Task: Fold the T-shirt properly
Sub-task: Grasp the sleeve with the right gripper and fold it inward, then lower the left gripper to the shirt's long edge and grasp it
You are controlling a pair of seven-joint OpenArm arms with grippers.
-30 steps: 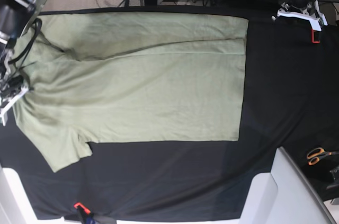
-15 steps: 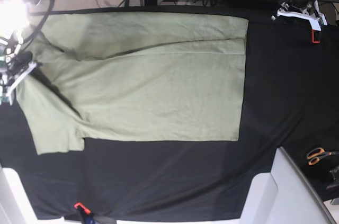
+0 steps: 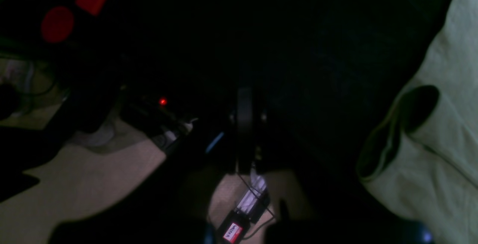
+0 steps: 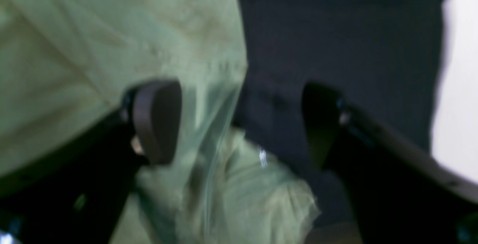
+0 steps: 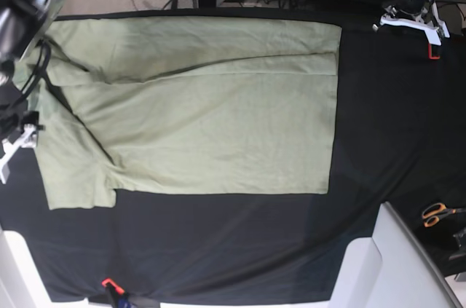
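Right pincer (image 4: 239, 124) open now; T-shirt (image 5: 211, 119) edge blurred.

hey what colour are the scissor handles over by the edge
Orange, on the scissors; the base view shows it best.

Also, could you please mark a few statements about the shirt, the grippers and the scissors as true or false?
1. The T-shirt is pale green. True.
2. The right gripper is shut on the shirt. False: its jaws stand apart.
3. The left gripper is shut. True.
4. The scissors with orange handles lie on top of the shirt. False: they are off to its side, near the base view's right edge.
5. The cloth beneath the shirt is white. False: it is black.
6. The shirt is not yet folded into a compact bundle. True.
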